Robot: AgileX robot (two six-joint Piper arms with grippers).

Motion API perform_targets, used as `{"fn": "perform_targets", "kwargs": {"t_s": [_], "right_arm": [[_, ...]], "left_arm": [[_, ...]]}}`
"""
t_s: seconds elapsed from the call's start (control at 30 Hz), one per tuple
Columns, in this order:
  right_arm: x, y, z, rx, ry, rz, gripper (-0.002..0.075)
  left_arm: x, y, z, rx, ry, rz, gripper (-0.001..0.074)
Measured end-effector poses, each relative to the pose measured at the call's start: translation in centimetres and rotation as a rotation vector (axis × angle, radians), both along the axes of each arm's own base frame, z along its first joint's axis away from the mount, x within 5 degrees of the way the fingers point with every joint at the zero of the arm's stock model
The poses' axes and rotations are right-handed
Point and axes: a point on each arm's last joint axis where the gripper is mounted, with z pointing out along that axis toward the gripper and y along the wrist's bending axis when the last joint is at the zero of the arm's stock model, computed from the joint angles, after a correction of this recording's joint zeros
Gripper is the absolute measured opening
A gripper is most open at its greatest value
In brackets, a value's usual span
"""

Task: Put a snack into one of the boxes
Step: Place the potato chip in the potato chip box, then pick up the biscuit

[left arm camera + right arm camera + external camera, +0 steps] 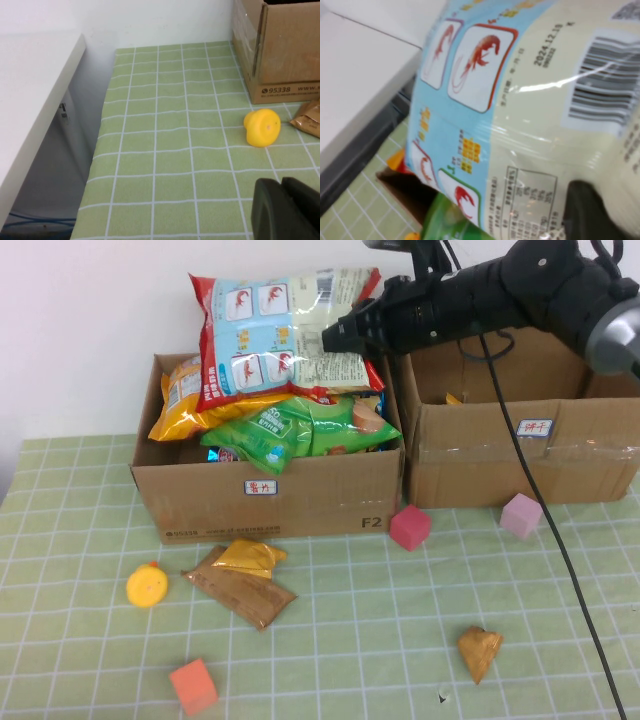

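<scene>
My right gripper (335,335) is shut on a big shrimp-cracker snack bag (280,325) and holds it over the left cardboard box (300,508), which is piled with snack bags. The bag's lower edge is at or just above the pile; I cannot tell if it touches. In the right wrist view the bag (520,100) fills the picture, with one dark finger (592,210) pressed on it. A second cardboard box (500,465) stands to the right. My left gripper (282,200) is shut and empty, high over the tablecloth near a yellow toy (262,127); it does not show in the high view.
On the green checked cloth lie brown and gold snack packets (240,580), a small brown packet (479,650), the yellow toy (147,585), a red cube (410,527), a pink cube (521,515) and an orange cube (193,686). A black cable (560,540) crosses the right side.
</scene>
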Motion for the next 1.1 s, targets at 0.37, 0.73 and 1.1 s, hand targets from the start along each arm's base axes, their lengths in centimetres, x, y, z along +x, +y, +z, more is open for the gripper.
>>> {"fn": "perform_targets", "kwargs": {"t_s": [0.37,0.73,1.1], "right_arm": [[0.0,0.0,-1.0,-0.02,0.068,-0.008,0.014],[-0.3,-2.0,-1.6,-0.086,0.189,0.043,0.0542],[-5.1,-6.5,10.7,-0.112,0.029,0.101,0.0108]], "left_arm": [[0.0,0.0,0.0,0.0,0.0,0.0,-0.0003],[0.0,0.0,0.0,0.0,0.0,0.0,-0.0003],[0.0,0.0,0.0,-0.002,0.0,0.001,-0.0003]]}}
